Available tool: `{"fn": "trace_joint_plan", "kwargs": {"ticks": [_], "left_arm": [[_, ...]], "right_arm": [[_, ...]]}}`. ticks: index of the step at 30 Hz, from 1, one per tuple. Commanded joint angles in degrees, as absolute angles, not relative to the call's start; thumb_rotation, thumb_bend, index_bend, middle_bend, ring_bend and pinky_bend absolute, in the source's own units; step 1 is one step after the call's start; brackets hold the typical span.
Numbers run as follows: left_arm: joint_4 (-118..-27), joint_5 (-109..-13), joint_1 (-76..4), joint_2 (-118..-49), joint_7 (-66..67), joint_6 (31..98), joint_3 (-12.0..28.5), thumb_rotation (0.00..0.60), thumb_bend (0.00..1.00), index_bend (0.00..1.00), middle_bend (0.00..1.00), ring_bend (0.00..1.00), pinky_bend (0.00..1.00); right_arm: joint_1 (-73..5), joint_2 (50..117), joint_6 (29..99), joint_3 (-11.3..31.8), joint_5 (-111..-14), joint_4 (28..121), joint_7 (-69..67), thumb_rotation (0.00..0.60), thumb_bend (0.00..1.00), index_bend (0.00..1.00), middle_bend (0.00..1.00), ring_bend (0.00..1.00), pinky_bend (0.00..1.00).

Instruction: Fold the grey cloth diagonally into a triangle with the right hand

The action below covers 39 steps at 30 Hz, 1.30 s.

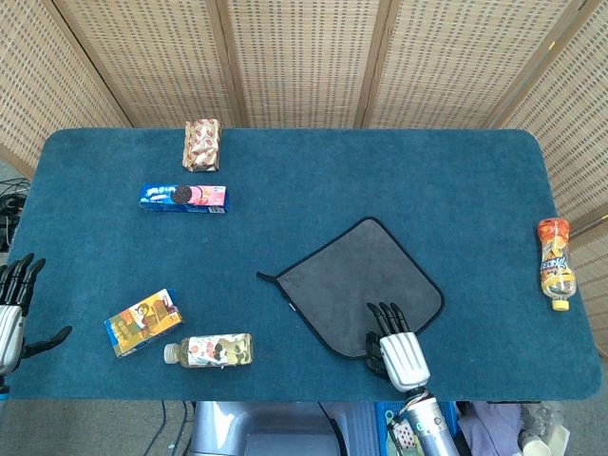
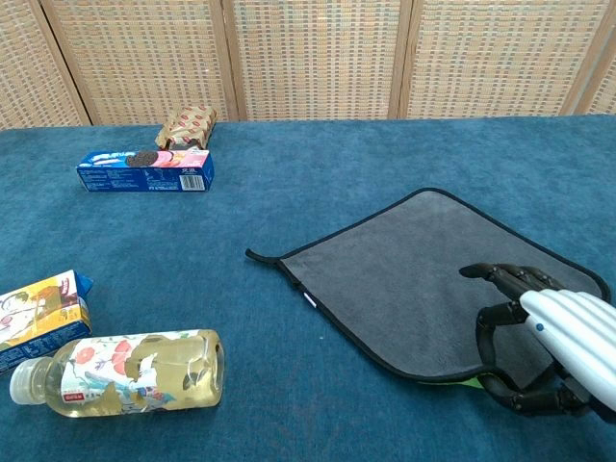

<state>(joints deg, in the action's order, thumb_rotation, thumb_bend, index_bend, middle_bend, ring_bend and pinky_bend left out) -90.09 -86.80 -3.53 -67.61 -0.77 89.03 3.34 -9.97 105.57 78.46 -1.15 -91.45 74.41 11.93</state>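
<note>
The grey cloth (image 1: 366,275) with black edging lies flat as a diamond on the blue table, right of centre; in the chest view the grey cloth (image 2: 414,260) has its near corner slightly raised, showing a greenish underside. My right hand (image 1: 399,347) is at that near corner. In the chest view the right hand (image 2: 553,342) has its fingers arched over the cloth and the thumb curled under the edge, pinching the corner. My left hand (image 1: 11,313) hangs off the table's left edge with fingers apart, holding nothing.
A tea bottle (image 1: 209,351) lies on its side near the front edge, beside a yellow carton (image 1: 142,322). A blue biscuit box (image 1: 184,197) and a wrapped snack pack (image 1: 201,144) sit at the back left. An orange bottle (image 1: 555,263) lies at the right edge.
</note>
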Motion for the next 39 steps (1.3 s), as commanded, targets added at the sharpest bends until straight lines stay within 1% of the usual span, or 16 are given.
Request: {"fn": "trace_joint_plan", "kwargs": {"ticks": [1,11,24,30,39], "left_arm": [[-90.1,-86.8,-3.5,-67.5,-0.9,89.1,3.4,0.600,0.15,0.00,0.00,0.00,0.00],[-90.1,-86.6,-3.5,-67.5,-1.1,88.9,3.4,0.600,0.15,0.00,0.00,0.00,0.00],[-89.8,-85.7,-3.7,-67.7,-0.9,88.5,3.7,0.600,0.15,0.00,0.00,0.00,0.00],[-89.4,-85.2,-3.9,-67.9,-0.7,87.8,3.9,0.600,0.15,0.00,0.00,0.00,0.00],[-89.2,-84.6,-4.3,-68.2,-0.1,87.0,4.0,0.600,0.15,0.00,0.00,0.00,0.00]], "right_arm": [[-10.6,105.1,78.5,-0.4,-91.7,75.1,12.6,0.600,0.55,0.61,0.10,0.00,0.00],[-13.5,104.0,76.7,2.7,-90.9,77.0,15.7,0.600,0.55,0.61,0.10,0.00,0.00],[-19.8,103.4,71.6,9.7,-87.5,76.9,18.6,0.600,0.55,0.61,0.11,0.00,0.00],[-23.3,103.4,69.1,12.6,-85.2,75.6,19.7,0.600,0.55,0.61,0.11,0.00,0.00],[-28.2,104.4,64.5,16.3,-81.0,70.8,19.8,0.600,0.55,0.61,0.11,0.00,0.00]]}}
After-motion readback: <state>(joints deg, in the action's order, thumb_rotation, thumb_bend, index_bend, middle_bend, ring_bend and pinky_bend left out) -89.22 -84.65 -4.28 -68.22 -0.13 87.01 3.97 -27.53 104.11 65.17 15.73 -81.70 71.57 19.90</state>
